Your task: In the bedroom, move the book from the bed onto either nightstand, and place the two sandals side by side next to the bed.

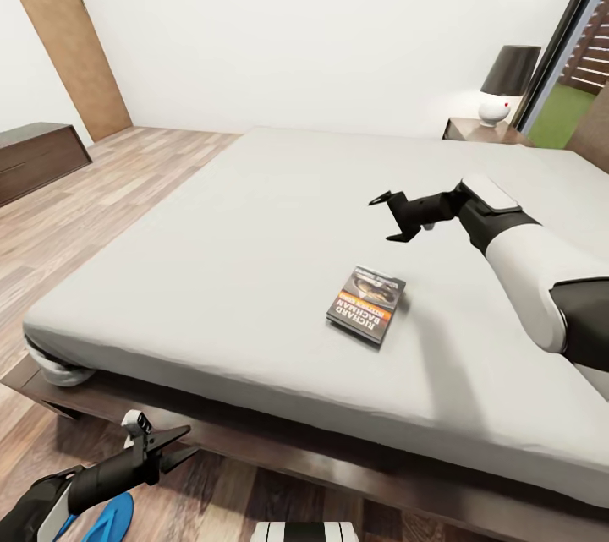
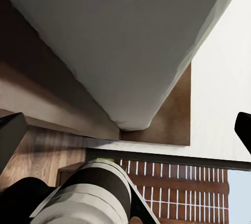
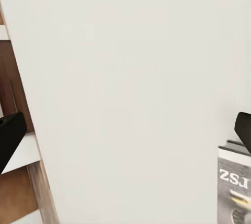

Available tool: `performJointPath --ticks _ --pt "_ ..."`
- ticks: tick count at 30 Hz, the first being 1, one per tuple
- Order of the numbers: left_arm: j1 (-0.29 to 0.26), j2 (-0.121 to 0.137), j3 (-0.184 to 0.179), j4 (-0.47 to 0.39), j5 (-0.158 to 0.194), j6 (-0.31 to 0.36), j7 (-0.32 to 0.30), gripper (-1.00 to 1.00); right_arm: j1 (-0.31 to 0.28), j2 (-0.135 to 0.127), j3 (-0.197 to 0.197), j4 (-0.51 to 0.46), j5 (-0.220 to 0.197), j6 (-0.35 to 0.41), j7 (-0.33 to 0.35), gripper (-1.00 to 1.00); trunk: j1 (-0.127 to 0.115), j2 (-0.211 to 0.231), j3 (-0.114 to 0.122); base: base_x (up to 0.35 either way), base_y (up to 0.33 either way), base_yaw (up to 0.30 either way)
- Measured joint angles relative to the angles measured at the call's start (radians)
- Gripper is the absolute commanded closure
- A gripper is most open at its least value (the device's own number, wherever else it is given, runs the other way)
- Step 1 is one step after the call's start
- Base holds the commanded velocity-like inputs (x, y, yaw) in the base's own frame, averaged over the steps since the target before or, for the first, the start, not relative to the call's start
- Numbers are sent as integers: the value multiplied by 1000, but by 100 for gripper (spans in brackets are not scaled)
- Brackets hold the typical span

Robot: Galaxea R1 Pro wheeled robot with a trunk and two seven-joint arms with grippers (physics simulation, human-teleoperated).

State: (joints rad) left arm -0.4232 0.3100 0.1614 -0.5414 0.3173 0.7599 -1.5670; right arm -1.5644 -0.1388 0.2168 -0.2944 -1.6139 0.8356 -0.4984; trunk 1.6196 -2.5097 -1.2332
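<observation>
Here, dark grey book (image 1: 367, 303) with orange band, flat on the bed (image 1: 254, 254), near the right pincer (image 1: 391, 218), fingers spread apart, empty, above the mattress.

I am seeing a lamp (image 1: 507, 85) with a dark shade and round white base standing in the far right corner. A long low dark bench (image 1: 38, 157) is sitting against the left wall, well apart from it.
</observation>
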Motion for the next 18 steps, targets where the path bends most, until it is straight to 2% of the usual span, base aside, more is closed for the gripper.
performJointPath --ticks 7,18 --pt "0 1 0 2 -3 0 0 -100 11 0 0 0 -2 0 23 -100 0 0 0 2 -1 0" --pt "0 1 0 5 -4 0 0 -100 33 0 1 18 1 0 127 -100 0 0 0 0 0 0"
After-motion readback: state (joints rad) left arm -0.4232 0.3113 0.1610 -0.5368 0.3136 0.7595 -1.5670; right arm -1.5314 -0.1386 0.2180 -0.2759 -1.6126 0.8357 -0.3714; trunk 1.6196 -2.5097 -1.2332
